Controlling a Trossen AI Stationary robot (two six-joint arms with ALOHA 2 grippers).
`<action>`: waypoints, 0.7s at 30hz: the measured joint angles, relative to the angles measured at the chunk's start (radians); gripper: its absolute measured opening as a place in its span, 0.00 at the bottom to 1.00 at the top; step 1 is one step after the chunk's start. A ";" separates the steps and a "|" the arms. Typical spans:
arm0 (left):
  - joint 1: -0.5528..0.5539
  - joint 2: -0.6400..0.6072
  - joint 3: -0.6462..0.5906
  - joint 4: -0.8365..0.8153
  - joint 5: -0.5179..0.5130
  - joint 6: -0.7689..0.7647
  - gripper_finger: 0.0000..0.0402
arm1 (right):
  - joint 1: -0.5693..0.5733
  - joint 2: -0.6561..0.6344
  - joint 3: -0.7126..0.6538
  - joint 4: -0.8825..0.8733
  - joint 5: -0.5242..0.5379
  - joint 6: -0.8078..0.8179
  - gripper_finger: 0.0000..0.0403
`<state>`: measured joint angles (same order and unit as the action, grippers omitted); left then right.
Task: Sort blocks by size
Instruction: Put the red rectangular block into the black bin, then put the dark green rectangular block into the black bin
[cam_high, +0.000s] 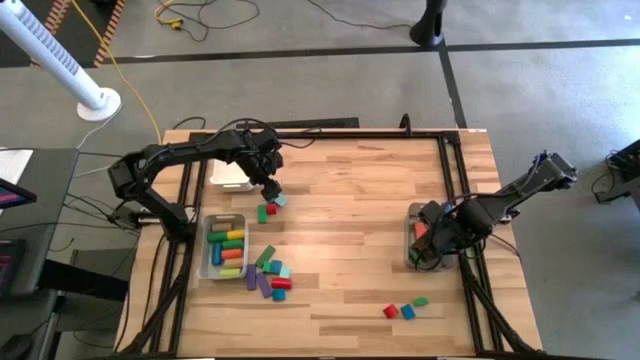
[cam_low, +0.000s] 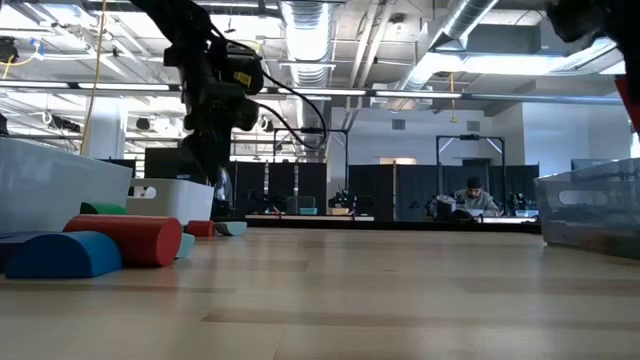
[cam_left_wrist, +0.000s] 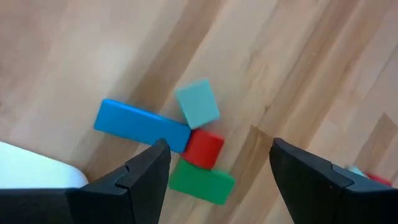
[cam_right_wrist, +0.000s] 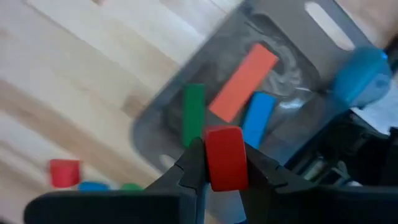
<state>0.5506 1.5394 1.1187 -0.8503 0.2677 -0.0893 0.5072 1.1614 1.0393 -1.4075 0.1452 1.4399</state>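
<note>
So the right gripper (cam_right_wrist: 224, 165) is pinching a red block (cam_right_wrist: 224, 155) between its fingers, hanging right over the clear bin (cam_high: 412, 215) on the right side of the table (cam_high: 360, 300). That bin already has an orange-red bar (cam_right_wrist: 243, 82), a green bar (cam_right_wrist: 194, 114) and a blue bar (cam_right_wrist: 258, 118) lying in it side by side. Out on the wood in front of that bin there's a little trio of a red cube (cam_high: 390, 312), a blue cube (cam_high: 407, 312) and a green piece (cam_high: 421, 301).

The left gripper (cam_high: 270, 190) has its fingers spread wide and holds nothing. It hovers just above a small cluster: a blue bar (cam_left_wrist: 142, 125), a teal cube (cam_left_wrist: 198, 104), a red cube (cam_left_wrist: 203, 148) and a green block (cam_left_wrist: 201, 181), all touching each other. That cluster sits just beside the white tray (cam_high: 231, 176), on the side toward the table's middle.

The other clear bin (cam_high: 206, 258), near the tray, is packed with coloured bars and cylinders, and a loose heap of blocks (cam_high: 268, 276) lies right next to it. In the low view a red cylinder (cam_low: 125, 239) and a blue rounded piece (cam_low: 62, 254) sit up close.
</note>
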 joint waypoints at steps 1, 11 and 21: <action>0.000 0.000 -0.003 0.011 -0.001 -0.016 0.65 | 0.000 0.000 -0.016 0.003 -0.011 0.007 0.26; 0.001 0.007 -0.009 0.044 -0.119 -0.171 0.65 | 0.000 0.002 -0.153 0.146 -0.039 0.016 0.23; -0.014 0.124 -0.009 -0.026 -0.149 -0.204 0.65 | 0.004 0.001 -0.179 0.197 -0.029 0.048 0.20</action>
<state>0.5371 1.6639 1.1095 -0.8760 0.1189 -0.2928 0.5114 1.1625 0.8604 -1.2109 0.1165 1.4876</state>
